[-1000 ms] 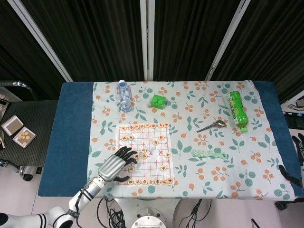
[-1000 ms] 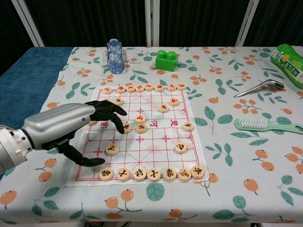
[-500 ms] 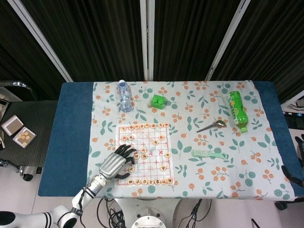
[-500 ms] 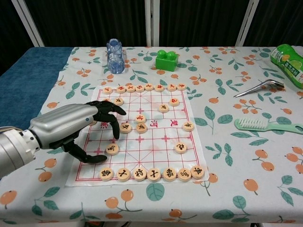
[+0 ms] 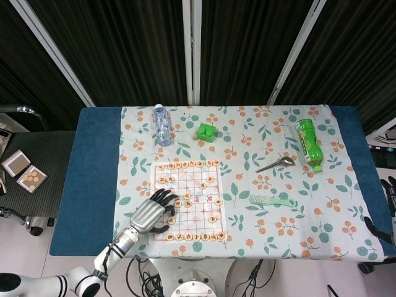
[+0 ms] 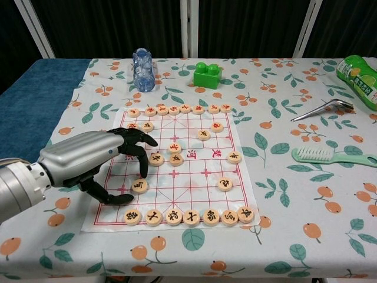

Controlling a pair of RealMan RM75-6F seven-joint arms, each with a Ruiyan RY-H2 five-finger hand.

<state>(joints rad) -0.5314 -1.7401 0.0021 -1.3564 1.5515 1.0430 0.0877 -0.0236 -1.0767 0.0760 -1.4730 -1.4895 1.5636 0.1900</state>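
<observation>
The paper chess board (image 6: 194, 171) lies flat on the flowered tablecloth (image 6: 283, 194), and it looks thin and loose, so I judge the biggest risk is that the left hand (image 6: 94, 159), which hangs over the board's 9 o'clock edge, drags or wrinkles the sheet and moves many discs at once. The fingers (image 6: 138, 154) are spread and curved downward with a lone piece between them and the thumb, but the hand is empty and not closed; the thumb (image 6: 112, 197) points toward the near row of pieces (image 6: 188, 217). A second risk is smaller: the two middle pieces (image 6: 166, 159) stand touching each other, so a wide fingertip may push both when only one is wanted. The lone piece (image 6: 140, 186) lies just under the fingertips, at about 4 o'clock from the middle of the hand and between fingers and thumb; I cannot tell if a fingertip touches it. In the head view the same hand (image 5: 150, 213) sits at the board's 8 o'clock corner. The right hand (image 5: 388, 189) shows only at the 3 o'clock border of the head view, well apart from the board, and whether it is closed I cannot tell. The clear bottle (image 6: 143, 69), green block (image 6: 207, 75) and green brush (image 6: 330, 155) are well apart from the hand
</observation>
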